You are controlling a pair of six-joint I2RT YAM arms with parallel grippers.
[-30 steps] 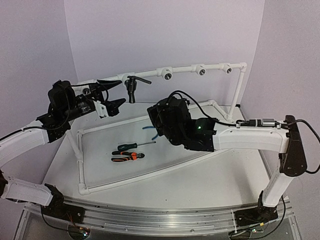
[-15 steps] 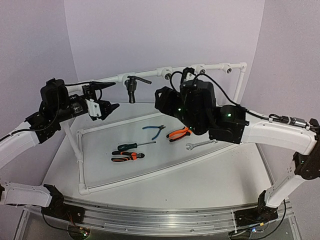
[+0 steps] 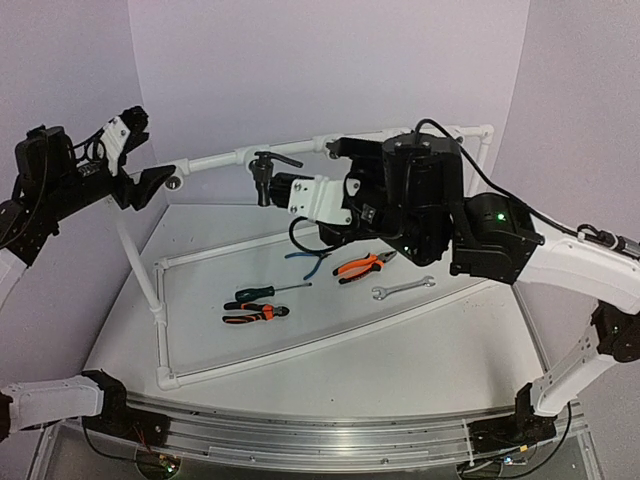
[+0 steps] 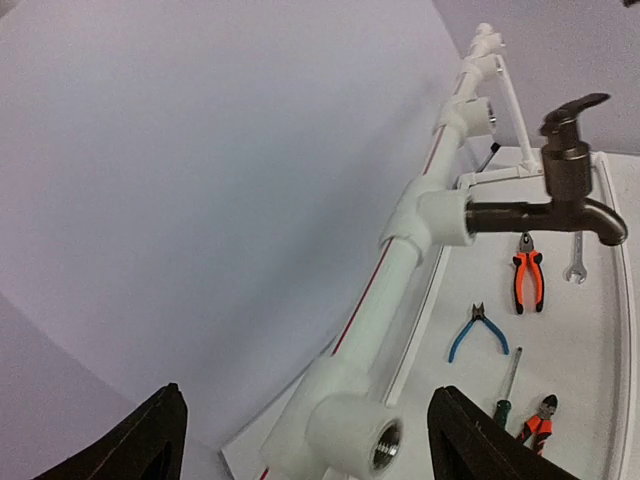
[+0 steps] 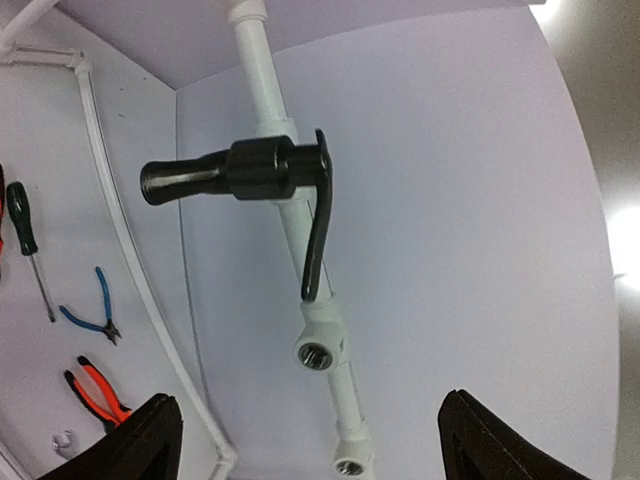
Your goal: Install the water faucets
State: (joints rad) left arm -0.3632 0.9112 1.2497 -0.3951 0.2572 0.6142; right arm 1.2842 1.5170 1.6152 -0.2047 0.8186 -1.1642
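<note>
Black faucet [image 4: 560, 190] horizontal, spout downward

Count, all views:
- faucet [image 4: 566, 175]: one, dark, with a lever handle.
- tee fittings [image 4: 345, 425] on the white pipe rail: three clear from the left wrist. Those farther along are too small to count.
- On the counter [image 3: 420, 350]:
  - screwdriver [image 3: 262, 291]: one.
  - wrench [image 3: 402, 289]: one.
  - Plier-type tools: three, namely the orange-handled pliers [image 3: 362, 265], a small orange-and-black pair [image 3: 255, 314] and the blue-handled cutters [image 4: 477, 320].
</note>
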